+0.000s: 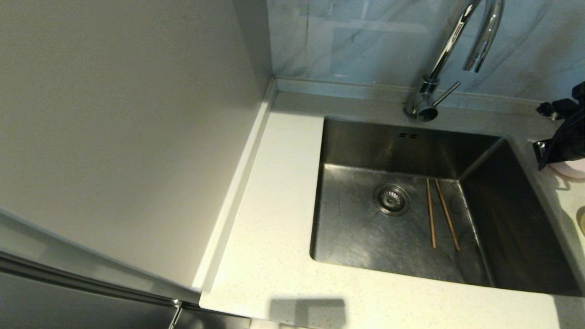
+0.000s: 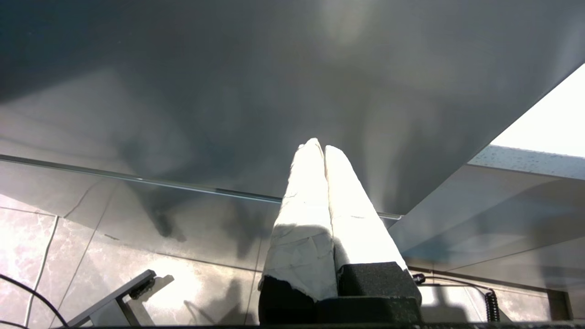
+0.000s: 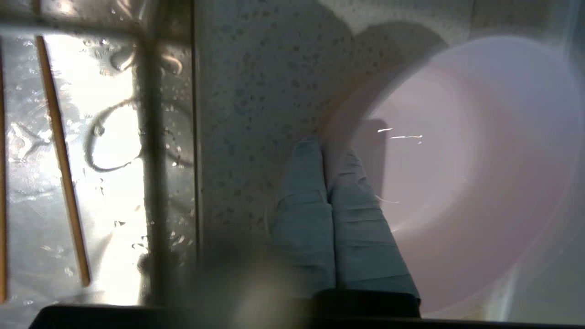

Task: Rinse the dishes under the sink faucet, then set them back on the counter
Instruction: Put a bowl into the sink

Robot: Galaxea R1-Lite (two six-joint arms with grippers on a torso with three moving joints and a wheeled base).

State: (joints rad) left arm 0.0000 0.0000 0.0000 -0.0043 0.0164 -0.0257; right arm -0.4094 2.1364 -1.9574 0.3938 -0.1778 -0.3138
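A pair of brown chopsticks (image 1: pixel 441 214) lies on the floor of the steel sink (image 1: pixel 356 233), right of the drain. The chrome faucet (image 1: pixel 450 50) stands behind the basin. My right gripper (image 1: pixel 563 157) is at the far right over the counter (image 1: pixel 274 228), shut on the near rim of the pale pink bowl (image 1: pixel 575 170). In the right wrist view the gripper (image 3: pixel 327 148) has one finger inside the pink bowl (image 3: pixel 457 173) and one outside. A sliver of the yellow bowl (image 1: pixel 582 220) shows at the right edge. My left gripper (image 2: pixel 319 147) is shut and empty, parked low.
A tall pale cabinet side (image 1: pixel 128 128) walls off the counter's left. The blue-grey wall panel (image 1: pixel 356 36) runs behind the faucet. Water drops lie on the sink floor (image 3: pixel 114 137) beside the chopsticks (image 3: pixel 59 151). A grey panel (image 2: pixel 228 91) fills the left wrist view.
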